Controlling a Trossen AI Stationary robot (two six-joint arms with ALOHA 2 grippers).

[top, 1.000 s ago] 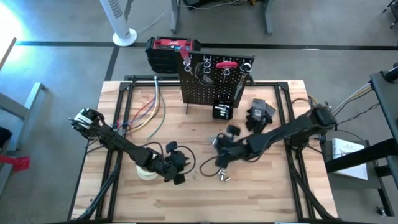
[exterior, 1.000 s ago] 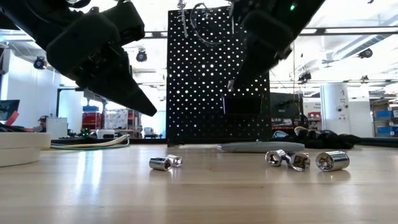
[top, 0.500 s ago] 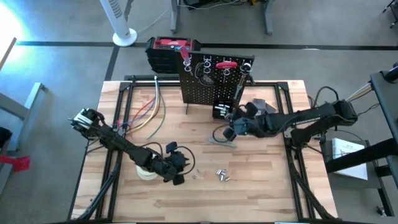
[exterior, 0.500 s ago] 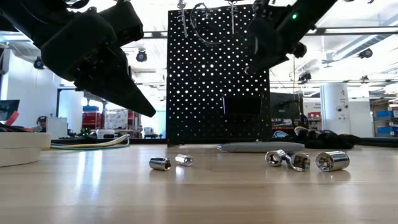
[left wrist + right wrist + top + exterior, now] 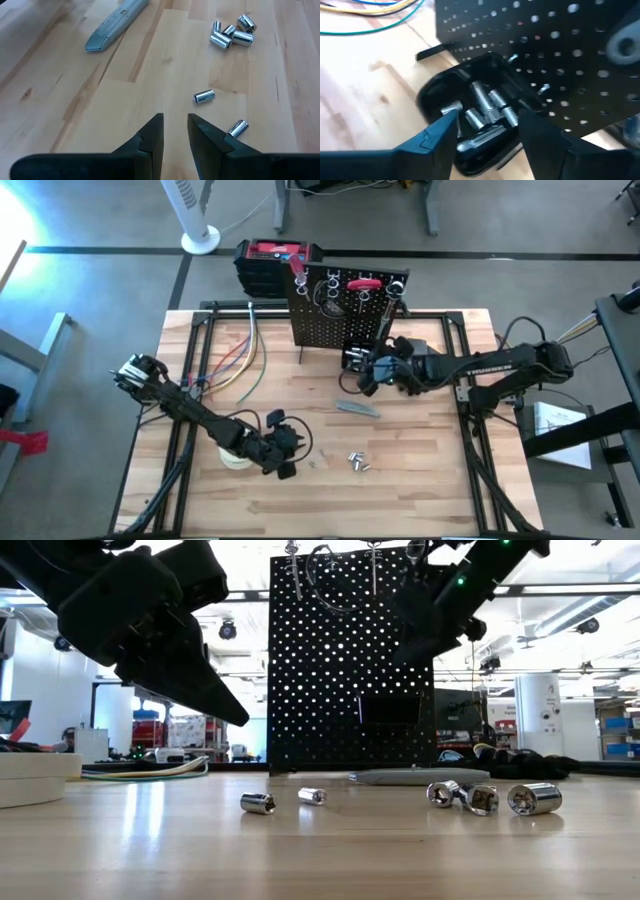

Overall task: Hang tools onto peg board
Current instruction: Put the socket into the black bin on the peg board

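Peg board stands upright at the table's far edge, its small black bin low on the front w/ several silvery bits lying inside. I've got the right gripper right over that bin now, fingers spread wide, nothing between them; a sec ago it was out mid-table, much narrower, near the loose sockets. Grey utility knife lies flat just in front of the board; it sat under the arm before, now in the clear. Socket cluster on the near-centre wood looks unchanged. Two single sockets lay together a sec ago; one has rolled away from the other. Left gripper hasn't moved: low over the wood beside the tape roll, fingers narrow w/ a slim gap, empty.
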